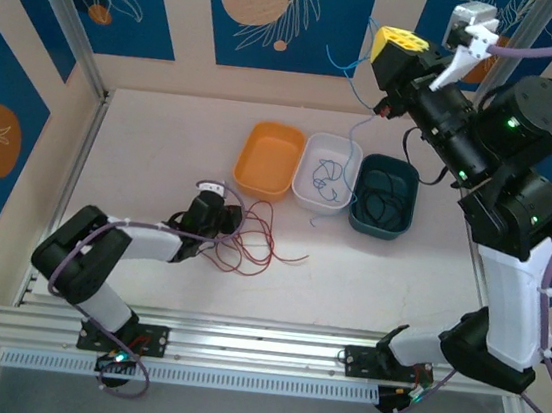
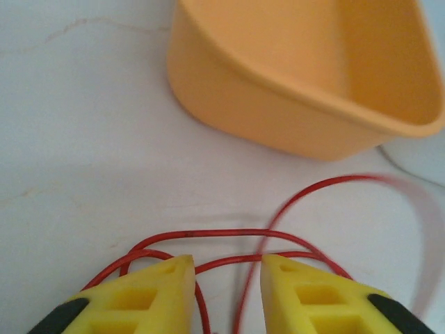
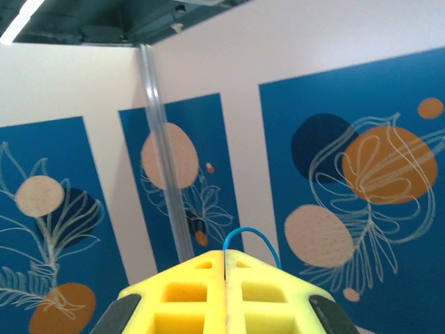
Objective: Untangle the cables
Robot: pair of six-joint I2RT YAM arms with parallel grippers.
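the right claw [image 3: 224,254], clamped shut on the blue cable [image 3: 245,229], holds it high above the white bin [image 1: 301,174]. the left claw [image 2: 228,261], jaws narrowly apart, straddles the red cable [image 2: 229,232] on the counter [image 1: 162,152]. backing away from that strand likely comes next.

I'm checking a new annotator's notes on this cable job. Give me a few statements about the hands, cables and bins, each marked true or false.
1. The right hand is shut on the blue cable. True.
2. The red cable lies inside the orange bin. False: it lies on the table, at the left hand.
3. The left hand's fingers stand apart, with red cable between them. True.
4. The dark teal bin holds blue cable. False: it holds black cable; blue cable lies in the white bin.
5. The right hand rests on the table. False: it is raised high, with blue cable hanging from it.
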